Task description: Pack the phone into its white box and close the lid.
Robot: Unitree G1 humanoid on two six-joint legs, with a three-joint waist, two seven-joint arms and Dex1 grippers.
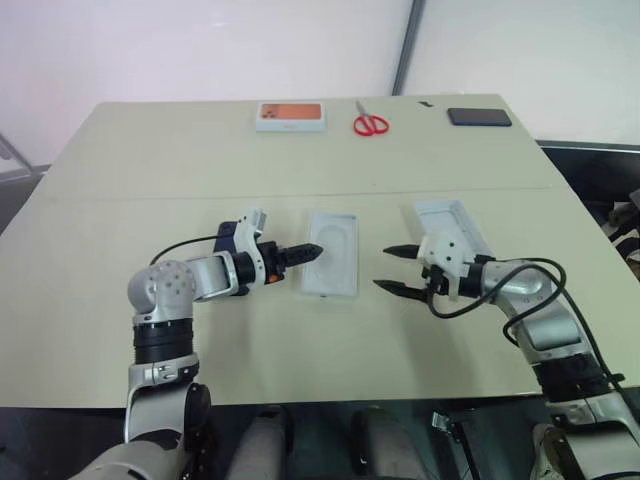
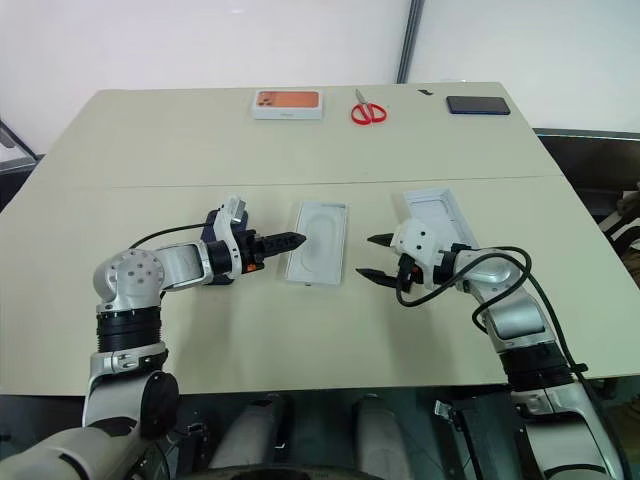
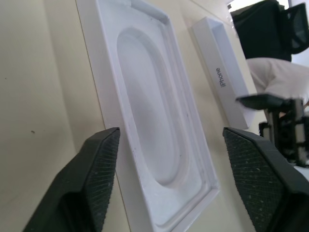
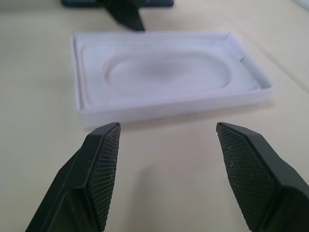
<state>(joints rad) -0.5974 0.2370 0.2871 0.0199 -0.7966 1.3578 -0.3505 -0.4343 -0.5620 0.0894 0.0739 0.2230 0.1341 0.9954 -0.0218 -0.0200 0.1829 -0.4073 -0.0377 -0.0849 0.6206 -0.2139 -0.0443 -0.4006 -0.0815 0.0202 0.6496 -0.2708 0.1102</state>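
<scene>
Meanwhile, both grippers spread beside the tray

The white box (image 1: 331, 254) is lying open on the table (image 1: 150, 180) between the two arms, insert showing. The left gripper (image 1: 308, 252) is hovering at its edge, fingers apart, grasping nothing. The right gripper (image 1: 397, 268) is also gaping, empty. Behind it the lid (image 1: 455, 226) is resting hollow side up. The phone (image 1: 479, 117) is possibly the dark slab lying under the left wrist.
</scene>
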